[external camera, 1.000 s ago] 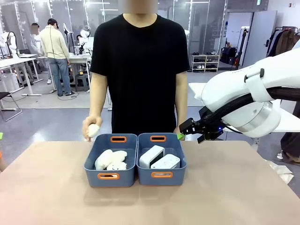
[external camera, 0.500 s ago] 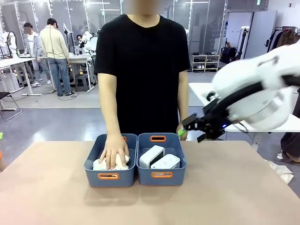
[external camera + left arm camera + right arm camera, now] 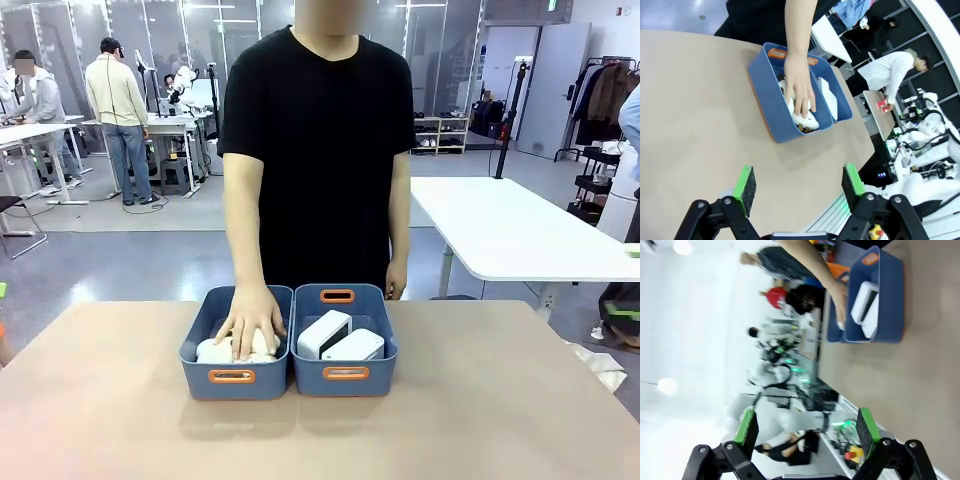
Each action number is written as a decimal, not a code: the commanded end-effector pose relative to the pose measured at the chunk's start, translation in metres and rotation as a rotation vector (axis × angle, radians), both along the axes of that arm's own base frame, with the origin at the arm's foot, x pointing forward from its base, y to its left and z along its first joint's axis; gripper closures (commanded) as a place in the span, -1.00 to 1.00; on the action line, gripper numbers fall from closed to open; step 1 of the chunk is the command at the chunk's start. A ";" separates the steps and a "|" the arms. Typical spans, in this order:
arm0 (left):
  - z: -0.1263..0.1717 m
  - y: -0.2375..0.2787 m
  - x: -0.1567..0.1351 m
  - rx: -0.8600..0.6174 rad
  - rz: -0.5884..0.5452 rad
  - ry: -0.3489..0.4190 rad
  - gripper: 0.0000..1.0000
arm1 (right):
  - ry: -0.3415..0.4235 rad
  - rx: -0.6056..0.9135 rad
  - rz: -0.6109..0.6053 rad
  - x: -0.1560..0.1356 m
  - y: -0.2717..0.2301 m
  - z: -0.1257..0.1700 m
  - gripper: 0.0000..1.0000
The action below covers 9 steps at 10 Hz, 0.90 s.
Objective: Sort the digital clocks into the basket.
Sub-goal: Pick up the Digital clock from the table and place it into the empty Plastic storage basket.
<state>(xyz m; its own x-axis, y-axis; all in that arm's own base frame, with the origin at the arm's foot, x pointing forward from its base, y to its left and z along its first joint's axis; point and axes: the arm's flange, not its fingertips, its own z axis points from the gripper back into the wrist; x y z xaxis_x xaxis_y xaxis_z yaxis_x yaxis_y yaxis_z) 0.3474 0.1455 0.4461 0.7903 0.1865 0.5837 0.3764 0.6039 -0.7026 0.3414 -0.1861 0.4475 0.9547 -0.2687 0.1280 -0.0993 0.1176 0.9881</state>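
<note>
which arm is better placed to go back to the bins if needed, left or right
Left, probably. The left gripper hangs open looking down on the bins, and the person's hand rests on the plush toys. Both digital clocks already lie in the basket. The right gripper is open, angled sideways.

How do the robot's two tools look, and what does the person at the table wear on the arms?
Both the left tool and the right tool have black linked fingers with green pads. The person wears a black T-shirt with short sleeves.

I see two digital clocks [image 3: 338, 337] lying in the right basket [image 3: 345, 373]; the person's hand [image 3: 250, 322] presses plush toys [image 3: 212, 350] in the left bin [image 3: 232, 377].
</note>
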 end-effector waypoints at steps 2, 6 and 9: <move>0.003 -0.001 0.002 -0.008 0.016 -0.003 -0.76 | 0.031 0.137 -0.083 0.014 -0.057 -0.034 -1.00; 0.003 -0.001 0.002 -0.008 0.016 -0.003 -0.76 | 0.033 0.132 -0.070 -0.008 -0.054 -0.025 -1.00; 0.003 -0.001 0.002 -0.008 0.016 -0.003 -0.76 | 0.033 0.132 -0.070 -0.008 -0.054 -0.025 -1.00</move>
